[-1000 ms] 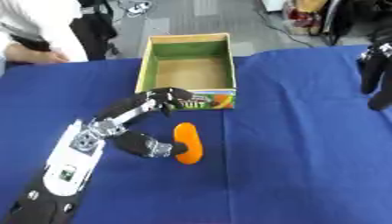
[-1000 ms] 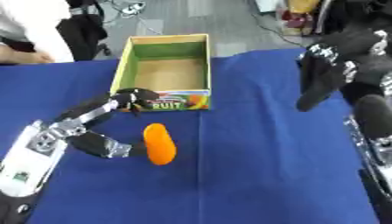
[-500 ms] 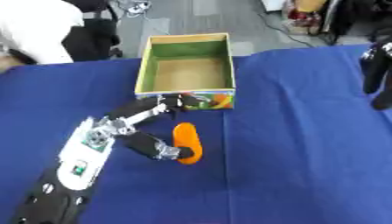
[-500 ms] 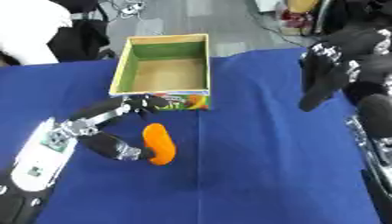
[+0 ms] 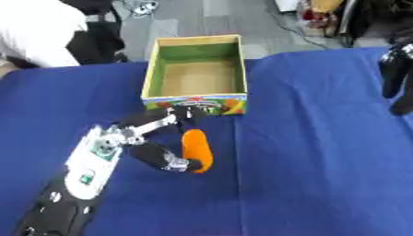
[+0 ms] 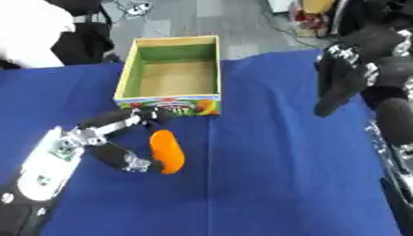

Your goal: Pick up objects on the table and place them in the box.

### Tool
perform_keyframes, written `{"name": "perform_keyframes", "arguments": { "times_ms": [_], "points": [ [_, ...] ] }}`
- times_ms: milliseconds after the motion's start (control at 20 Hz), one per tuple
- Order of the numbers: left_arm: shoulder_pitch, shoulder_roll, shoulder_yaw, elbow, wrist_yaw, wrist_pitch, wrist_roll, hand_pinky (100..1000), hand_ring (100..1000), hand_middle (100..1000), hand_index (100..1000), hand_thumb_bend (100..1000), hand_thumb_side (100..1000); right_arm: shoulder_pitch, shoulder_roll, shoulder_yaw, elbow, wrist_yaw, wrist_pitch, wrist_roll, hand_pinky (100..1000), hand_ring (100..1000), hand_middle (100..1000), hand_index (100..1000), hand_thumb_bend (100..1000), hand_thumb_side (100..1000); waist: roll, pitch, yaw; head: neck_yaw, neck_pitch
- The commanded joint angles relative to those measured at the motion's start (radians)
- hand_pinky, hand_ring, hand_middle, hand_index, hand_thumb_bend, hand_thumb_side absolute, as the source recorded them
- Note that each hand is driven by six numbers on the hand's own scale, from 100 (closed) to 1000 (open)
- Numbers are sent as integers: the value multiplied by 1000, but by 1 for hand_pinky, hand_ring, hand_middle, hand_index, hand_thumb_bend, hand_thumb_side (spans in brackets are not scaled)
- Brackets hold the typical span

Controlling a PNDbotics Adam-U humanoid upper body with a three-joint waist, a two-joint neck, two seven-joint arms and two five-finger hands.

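Note:
An orange cylinder-shaped object [image 5: 196, 150] lies on the blue cloth just in front of the box [image 5: 193, 98], a cardboard box with a green inside, a fruit print on its front wall and nothing in it. My left hand [image 5: 144, 138] straddles the orange object from the left. Its fingers [image 5: 182, 115] stretch past the object's top end toward the box front, and its thumb [image 5: 171, 162] lies against the lower end. The hand is open. At the right, my right hand [image 6: 342, 79] hangs above the cloth, dark fingers pointing down, holding nothing.
The blue cloth [image 5: 315, 152] covers the whole table. A person in a white top [image 5: 32, 32] is at the far left edge, beyond the table. Chairs and cables stand on the floor behind the box.
My left hand's fingers have dropped from the box front toward the top of the orange object, and the thumb has moved closer to its lower end. The object itself has stayed put.

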Motion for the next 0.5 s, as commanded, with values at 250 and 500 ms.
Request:
{"name": "perform_keyframes", "arguments": {
  "times_ms": [250, 500],
  "points": [
    [-24, 0, 19, 8, -12, -3, -4, 703, 828, 963, 977, 1000, 532, -16, -3, -3, -15, -5, 0, 4, 100, 267, 221, 466, 100, 1000, -8, -14, 0, 9, 4],
    [-28, -3, 23, 21, -20, -2, -3, 702, 827, 964, 977, 1000, 524, -16, -2, -4, -15, -5, 0, 5, 100, 267, 221, 466, 100, 1000, -11, -13, -1, 11, 4]
  ]
}}
